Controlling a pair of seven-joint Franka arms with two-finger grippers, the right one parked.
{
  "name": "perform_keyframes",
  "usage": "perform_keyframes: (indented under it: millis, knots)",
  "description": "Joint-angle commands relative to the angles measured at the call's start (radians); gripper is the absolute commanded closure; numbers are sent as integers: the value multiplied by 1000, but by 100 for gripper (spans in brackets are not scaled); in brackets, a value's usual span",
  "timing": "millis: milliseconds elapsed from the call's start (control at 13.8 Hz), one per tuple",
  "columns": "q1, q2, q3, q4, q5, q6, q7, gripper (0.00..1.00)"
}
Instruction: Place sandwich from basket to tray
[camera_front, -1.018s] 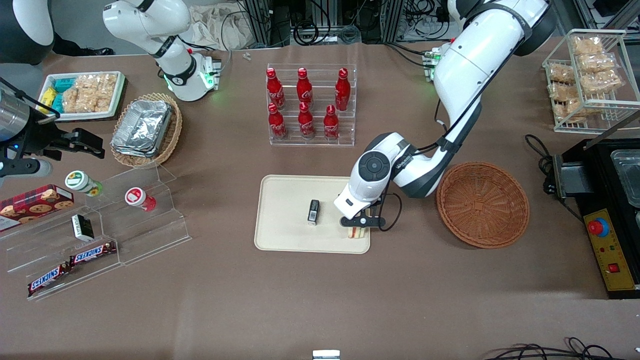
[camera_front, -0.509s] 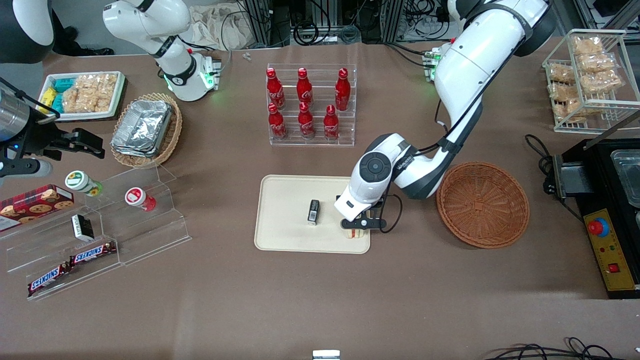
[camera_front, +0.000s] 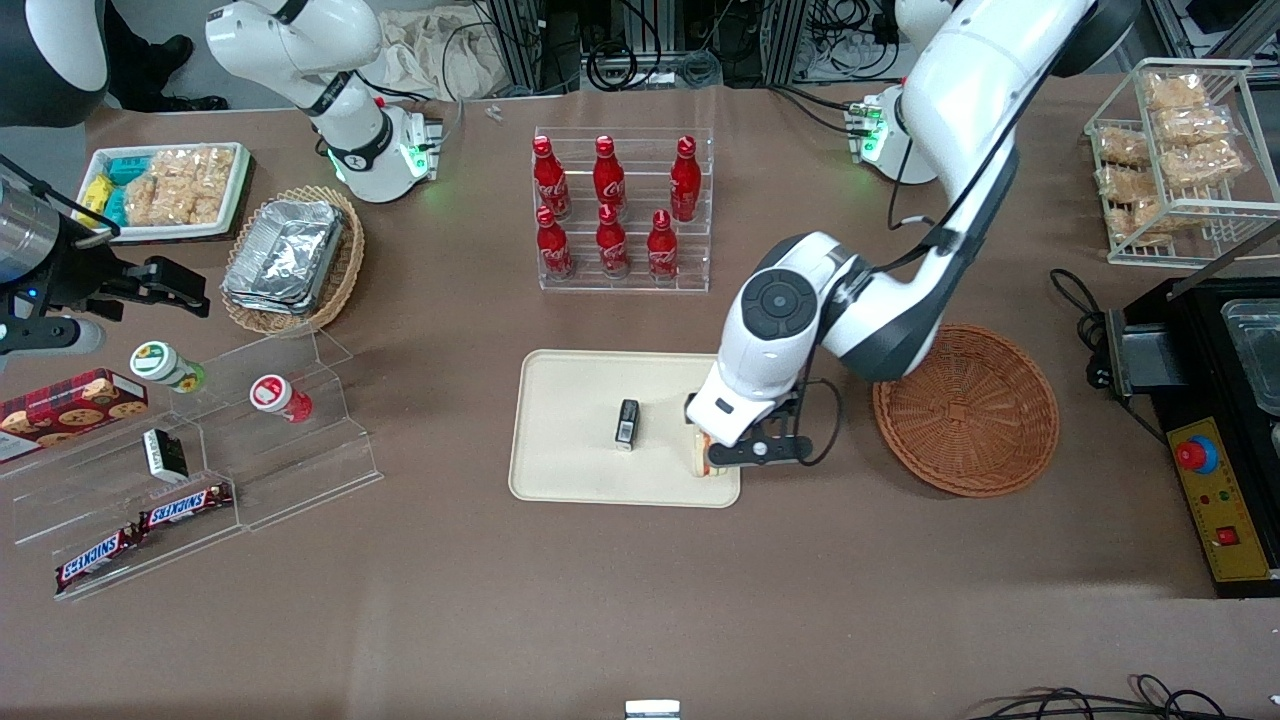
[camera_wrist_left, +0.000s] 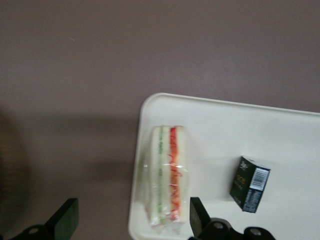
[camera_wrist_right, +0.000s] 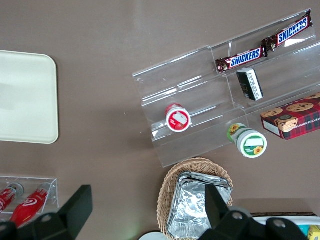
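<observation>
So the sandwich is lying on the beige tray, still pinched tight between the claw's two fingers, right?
Not pinched. The left wrist view shows the gripper open, its fingers apart and clear of the sandwich. The sandwich does lie on the tray, near its edge.

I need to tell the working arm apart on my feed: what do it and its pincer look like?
The left arm has glossy white shells with dark grey joint bands and a round dark cap at the wrist. A thin black cable loops beside its black pincer, which hangs over the tray; the fingers are black and open.
</observation>
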Motion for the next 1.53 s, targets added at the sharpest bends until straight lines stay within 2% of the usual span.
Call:
perform_keyframes:
  millis: [0,291,436,582,873,1164,1309,1455]
  knots:
    - [27,-45,-2,48,-7,-105,60,0]
    - [119,-147,-4,47,-94,-277,233,0]
    - [171,-199,-5,44,-106,-347,267,0]
    - [226,-239,-5,41,-143,-374,318,0]
    - [324,-305,-4,33,-154,-437,430,0]
    - [446,-365,2,35,-204,-455,545,0]
    - [431,-395,97,31,-246,-493,625,0]
    - [336,-458,278,-16,-304,-492,727,0]
